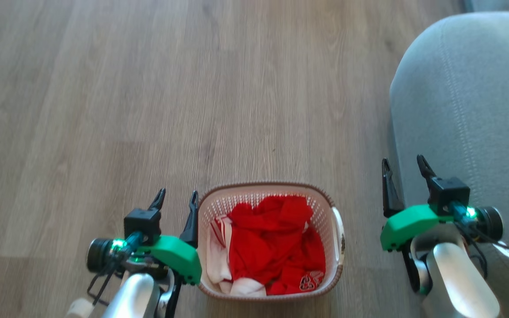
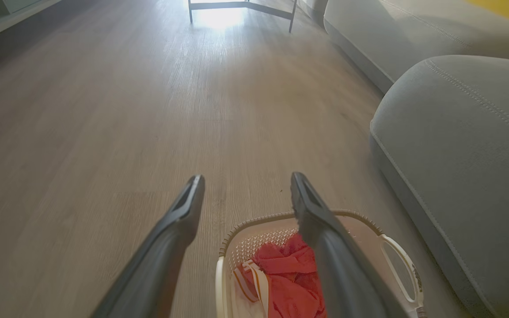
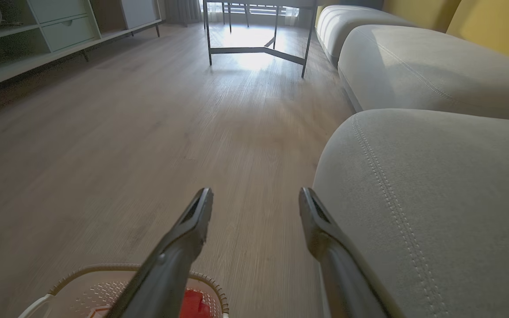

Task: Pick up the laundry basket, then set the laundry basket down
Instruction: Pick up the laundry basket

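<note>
Laundry basket (image 1: 232,203) on wood floor (image 1: 148,88), red clothes (image 1: 276,243) inside, L gripper (image 1: 178,194) just beside its left wall, R gripper (image 1: 403,160) apart, by grey sofa (image 1: 466,110), fingers of both spread wide, empty

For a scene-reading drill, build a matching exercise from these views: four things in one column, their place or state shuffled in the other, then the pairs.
Things:
1. laundry basket
2. left tool
3. right tool
4. red clothing

Places or states:
A. jaws apart, beside the grey sofa
B. standing on the wooden floor
C. jaws apart, close by the basket's left side
D. piled inside the basket

Pairs: 1-B, 2-C, 3-A, 4-D
</note>
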Robot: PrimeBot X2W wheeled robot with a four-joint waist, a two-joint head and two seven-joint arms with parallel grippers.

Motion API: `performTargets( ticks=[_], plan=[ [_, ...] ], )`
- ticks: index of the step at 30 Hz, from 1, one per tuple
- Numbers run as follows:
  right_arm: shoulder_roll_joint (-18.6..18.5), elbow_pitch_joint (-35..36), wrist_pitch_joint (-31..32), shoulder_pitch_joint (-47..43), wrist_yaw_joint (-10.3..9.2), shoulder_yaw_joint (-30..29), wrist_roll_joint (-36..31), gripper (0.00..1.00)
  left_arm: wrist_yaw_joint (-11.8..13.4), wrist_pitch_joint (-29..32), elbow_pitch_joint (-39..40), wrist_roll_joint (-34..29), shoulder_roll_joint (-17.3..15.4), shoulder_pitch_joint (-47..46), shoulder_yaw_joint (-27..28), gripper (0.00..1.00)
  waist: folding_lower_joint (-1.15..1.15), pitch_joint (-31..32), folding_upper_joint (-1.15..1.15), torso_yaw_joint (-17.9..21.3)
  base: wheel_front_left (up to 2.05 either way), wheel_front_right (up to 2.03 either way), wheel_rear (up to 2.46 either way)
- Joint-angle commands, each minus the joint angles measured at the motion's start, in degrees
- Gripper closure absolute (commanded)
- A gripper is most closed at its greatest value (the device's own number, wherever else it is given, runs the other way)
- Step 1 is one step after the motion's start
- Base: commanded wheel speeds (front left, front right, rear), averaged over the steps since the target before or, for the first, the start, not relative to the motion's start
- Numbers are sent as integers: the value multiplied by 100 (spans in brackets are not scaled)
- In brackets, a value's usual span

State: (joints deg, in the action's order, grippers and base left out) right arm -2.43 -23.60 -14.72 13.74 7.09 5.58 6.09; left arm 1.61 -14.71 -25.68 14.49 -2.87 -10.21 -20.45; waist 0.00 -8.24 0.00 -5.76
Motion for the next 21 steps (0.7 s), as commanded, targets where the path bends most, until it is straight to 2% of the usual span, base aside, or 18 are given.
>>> performTargets(
  ticks=[1, 7, 13, 16, 19, 21],
  plan=[
    [-44, 135, -28, 251, 40, 120, -53, 0, 44, -29, 118, 20, -1, -316, 123, 0, 0, -178, 0, -20, 0, 0, 0],
    [-44, -387, -28, 678, 40, 104, -135, 0, 17, -29, -525, 188, -1, -822, -173, 0, 0, -828, 0, -76, 0, 0, 0],
    [-44, -1229, 1, 1175, 40, 180, -147, 0, -17, -29, -1248, 340, -1, -1444, -497, 0, 0, -1482, 0, -117, 0, 0, 0],
    [-44, -1646, 105, 1432, 40, 330, 45, 0, -35, -29, -1619, 445, -1, -1729, -645, 0, 0, -1762, 0, -115, 0, 0, 0],
    [-44, -2054, 219, 1655, 40, 574, -116, 0, -65, -29, -2010, 513, -1, -1966, -795, 0, 0, -1982, 0, -115, 0, 0, 0],
    [-44, -2266, 279, 1756, 40, 697, 139, 0, -87, -29, -2231, 576, -1, -2099, -884, 0, 0, -2106, 0, -125, 0, 0, 0]
  ],
)
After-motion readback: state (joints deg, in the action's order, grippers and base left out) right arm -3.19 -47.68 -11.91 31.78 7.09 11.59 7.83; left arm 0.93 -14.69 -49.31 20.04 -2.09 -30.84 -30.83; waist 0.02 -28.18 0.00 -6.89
